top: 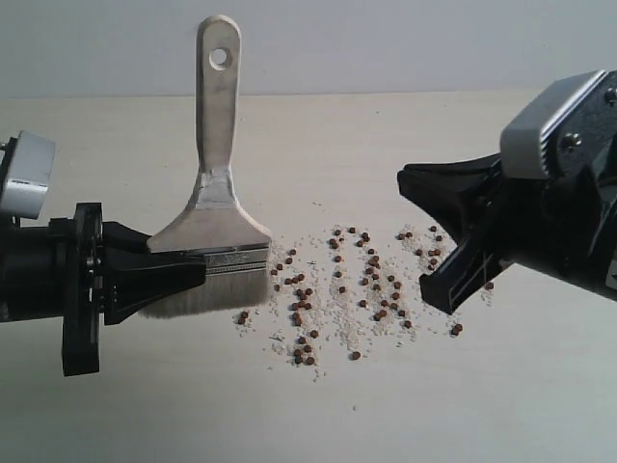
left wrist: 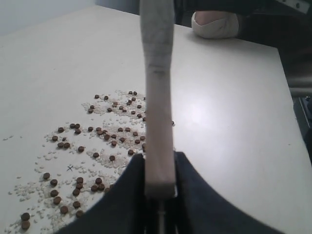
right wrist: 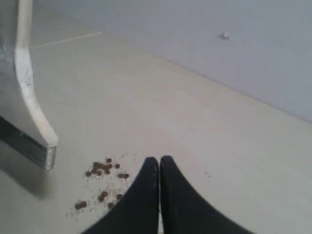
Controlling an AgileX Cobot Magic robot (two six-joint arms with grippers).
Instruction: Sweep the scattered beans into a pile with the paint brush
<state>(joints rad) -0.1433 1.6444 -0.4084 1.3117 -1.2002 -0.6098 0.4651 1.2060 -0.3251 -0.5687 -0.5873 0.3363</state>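
Starting sweep, by look: left gripper [top: 193, 275] clamped on paint brush [top: 214, 193], bristles down, just left of beans [top: 357, 280]. Beans scattered mid-table [top: 145, 405], unpiled. Right gripper [right wrist: 159, 161] closed, empty, at beans' right edge. Next: drag brush rightward, bristles low.

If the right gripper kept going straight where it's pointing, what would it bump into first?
Probably the beans scattered just ahead of the shut right gripper. The paint brush stands off to one side. Depth is unclear, so it may pass over them.
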